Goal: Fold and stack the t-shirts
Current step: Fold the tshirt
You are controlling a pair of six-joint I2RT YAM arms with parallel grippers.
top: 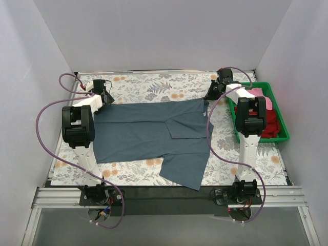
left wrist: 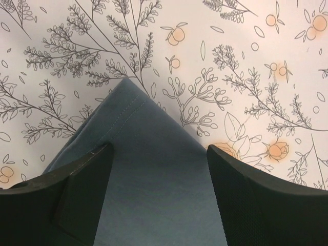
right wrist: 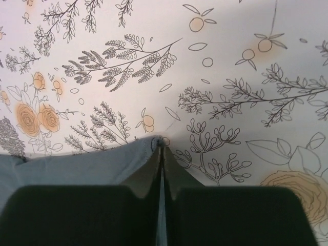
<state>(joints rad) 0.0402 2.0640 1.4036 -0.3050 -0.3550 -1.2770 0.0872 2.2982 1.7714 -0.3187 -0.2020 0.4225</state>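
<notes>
While my R gripper (right wrist: 163,147) pinches blue-grey shirt (top: 143,133) far corner, prob for fold, L gripper (left wrist: 159,151) hangs spread over other corner.

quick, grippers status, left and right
Left gripper: open, above a corner of the blue-grey t-shirt.
Right gripper: shut on the blue-grey t-shirt.

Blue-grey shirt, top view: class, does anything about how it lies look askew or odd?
Yes. The blue-grey shirt lies unevenly: its near right part juts slanting past the rest of the near edge. The right gripper pinches its far right corner; the left gripper stands open over the far left corner.
</notes>
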